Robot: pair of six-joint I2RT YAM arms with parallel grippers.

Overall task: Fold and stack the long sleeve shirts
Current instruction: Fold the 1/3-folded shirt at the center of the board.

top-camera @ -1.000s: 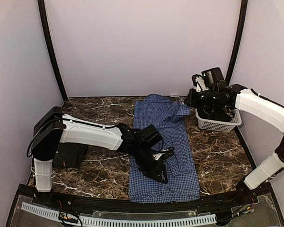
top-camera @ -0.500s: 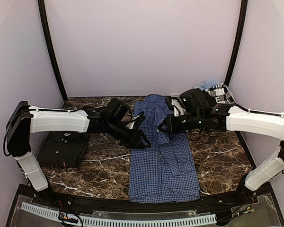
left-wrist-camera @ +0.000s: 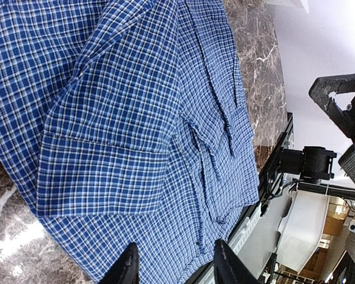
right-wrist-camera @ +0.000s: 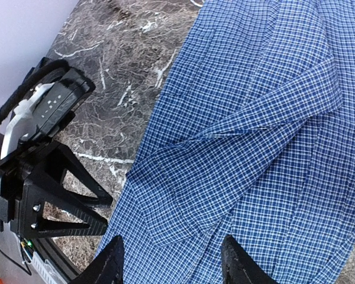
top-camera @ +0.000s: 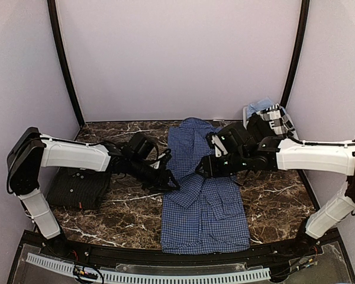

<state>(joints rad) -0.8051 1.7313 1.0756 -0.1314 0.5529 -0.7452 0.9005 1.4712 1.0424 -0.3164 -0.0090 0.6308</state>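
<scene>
Blue checked shirt [top-camera: 204, 207] lies flat mid-table, running 12 to 6 o'clock. Near-black shirt [top-camera: 77, 186] sits folded at 9 o'clock. Left gripper [top-camera: 167, 181] and right gripper [top-camera: 203, 170] hover over the blue shirt's upper half, jaws apart, nothing held.

The blue shirt [top-camera: 204, 201] in the middle has a fine dark-and-white check, the shirt at the left [top-camera: 77, 188] is near-black, the table [top-camera: 272, 195] is dark brown marble veined white, and the far-right basket [top-camera: 281, 121] is white.
</scene>
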